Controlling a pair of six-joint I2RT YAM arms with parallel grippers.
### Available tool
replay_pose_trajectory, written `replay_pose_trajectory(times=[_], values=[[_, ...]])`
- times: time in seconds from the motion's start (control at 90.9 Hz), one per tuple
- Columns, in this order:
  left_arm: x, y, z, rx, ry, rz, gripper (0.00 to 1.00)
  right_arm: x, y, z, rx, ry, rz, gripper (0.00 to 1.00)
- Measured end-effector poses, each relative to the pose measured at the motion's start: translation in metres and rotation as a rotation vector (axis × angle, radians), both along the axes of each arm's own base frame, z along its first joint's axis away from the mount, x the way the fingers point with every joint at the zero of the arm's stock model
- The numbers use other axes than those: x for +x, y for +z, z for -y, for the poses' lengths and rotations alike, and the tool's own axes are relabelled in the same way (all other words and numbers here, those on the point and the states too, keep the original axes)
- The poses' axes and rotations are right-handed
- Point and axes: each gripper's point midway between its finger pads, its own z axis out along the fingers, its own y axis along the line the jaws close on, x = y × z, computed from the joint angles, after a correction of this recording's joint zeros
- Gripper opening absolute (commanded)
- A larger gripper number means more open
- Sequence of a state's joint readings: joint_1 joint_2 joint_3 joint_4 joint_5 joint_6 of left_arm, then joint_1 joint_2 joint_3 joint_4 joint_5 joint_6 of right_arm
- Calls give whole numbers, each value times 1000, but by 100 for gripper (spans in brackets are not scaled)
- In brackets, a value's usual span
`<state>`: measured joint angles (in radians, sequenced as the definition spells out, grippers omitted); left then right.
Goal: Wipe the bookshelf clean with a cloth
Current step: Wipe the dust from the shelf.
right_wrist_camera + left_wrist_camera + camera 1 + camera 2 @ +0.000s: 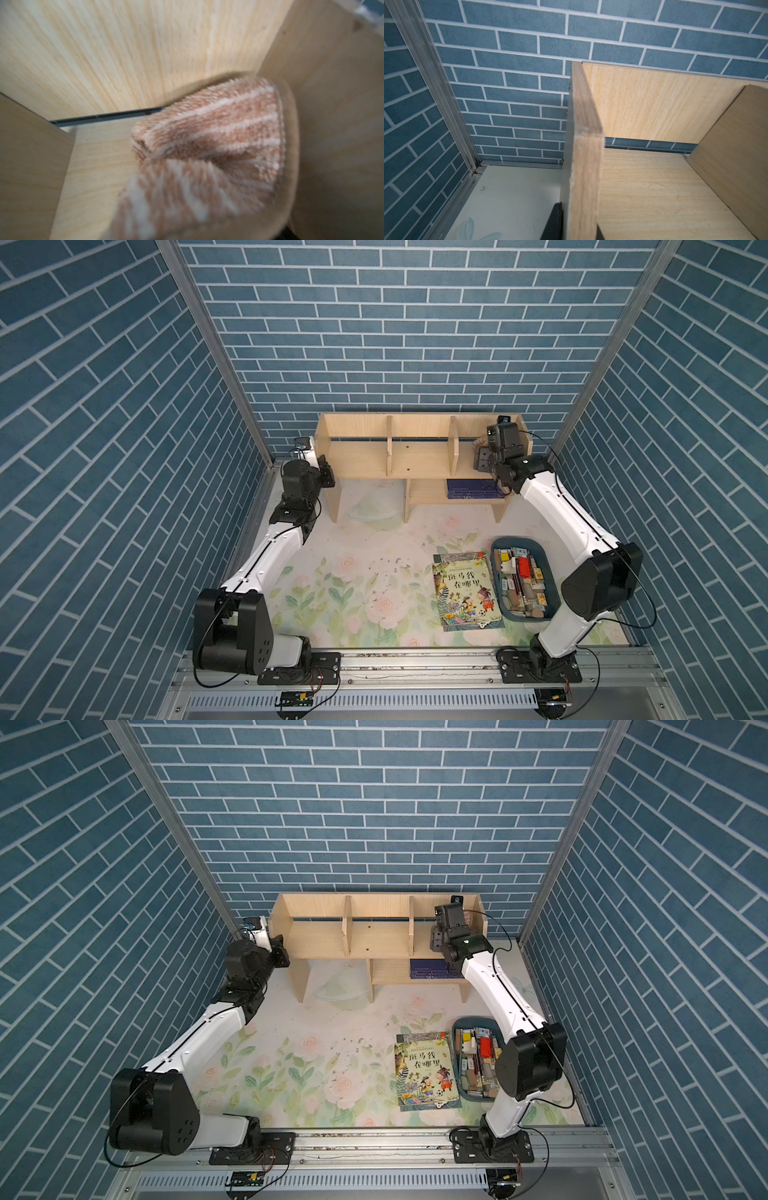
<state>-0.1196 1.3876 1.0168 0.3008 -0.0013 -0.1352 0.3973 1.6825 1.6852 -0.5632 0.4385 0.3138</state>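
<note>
Cloth (207, 133), tan-striped, bunched in bookshelf (419, 456); left fingers (557, 222) clamp its side; right fingers (482, 458) unclear

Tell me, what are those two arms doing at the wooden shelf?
They are wiping the bookshelf down. The right pincer is inside the upper tier's right-hand compartment, with the striped cloth bunched on the shelf board in front of it; whether it grips the cloth right now is unclear. The left pincer clamps the shelf's left end panel, apparently steadying it. A picture book and a bin of small items sit on the table.
</note>
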Motion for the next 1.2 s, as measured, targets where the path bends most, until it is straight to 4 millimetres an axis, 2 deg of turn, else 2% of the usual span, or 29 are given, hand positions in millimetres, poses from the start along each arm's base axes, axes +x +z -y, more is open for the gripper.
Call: replay_pose_trajectory(times=[0.055,0.143,0.198,0.319,0.396,0.462,0.594,0.682,0.803,0.902,1.001,1.1,1.199], values=[[0,0,0,0,0,0,0,-6,-2,5,-3,-4,-3,67],[0,0,0,0,0,0,0,-10,-9,11,23,-7,-13,36],[0,0,0,0,0,0,0,-7,-15,15,55,-4,-21,22],[0,0,0,0,0,0,0,1,-11,9,152,45,-2,0],[0,0,0,0,0,0,0,7,-1,-1,202,79,14,0],[0,0,0,0,0,0,0,18,19,-14,232,119,51,0],[0,0,0,1,0,0,0,39,81,-44,291,197,178,0],[0,0,0,0,0,0,0,45,122,-66,327,253,260,0],[0,0,0,1,0,0,0,54,160,-93,365,316,339,0],[0,0,0,1,-1,0,0,63,159,-106,371,335,339,0],[0,0,0,1,-1,-1,0,72,135,-100,335,286,282,0],[0,0,0,2,-1,-2,0,79,111,-71,276,184,219,0],[0,0,0,2,-1,-4,0,82,99,-22,222,58,193,0]])
